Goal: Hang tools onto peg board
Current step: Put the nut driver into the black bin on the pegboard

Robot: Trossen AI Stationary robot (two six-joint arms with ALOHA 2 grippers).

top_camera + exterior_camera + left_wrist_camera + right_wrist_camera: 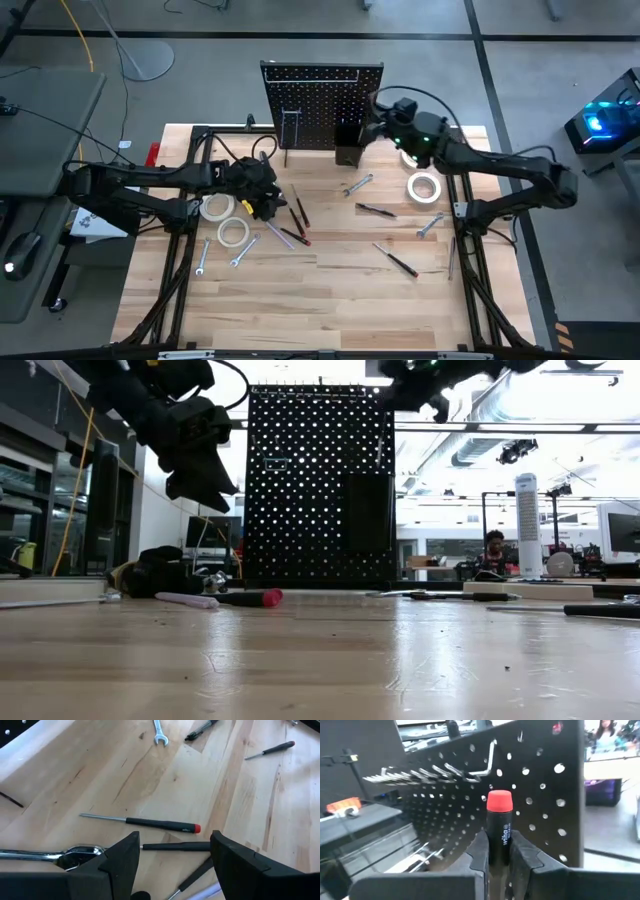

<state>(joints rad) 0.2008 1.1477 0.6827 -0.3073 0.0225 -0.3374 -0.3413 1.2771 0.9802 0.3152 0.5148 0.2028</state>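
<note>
The right gripper (496,851) is clamped on a black, red-capped screwdriver (498,826), held upright just in front of the peg board (530,795). The left gripper (172,855) hovers with fingers apart above screwdrivers (162,824) lying on the wooden table (330,300).

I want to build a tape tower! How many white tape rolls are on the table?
4 tape rolls show: two close together on the table's left, two on its right. One is partly hidden under the right arm.
</note>
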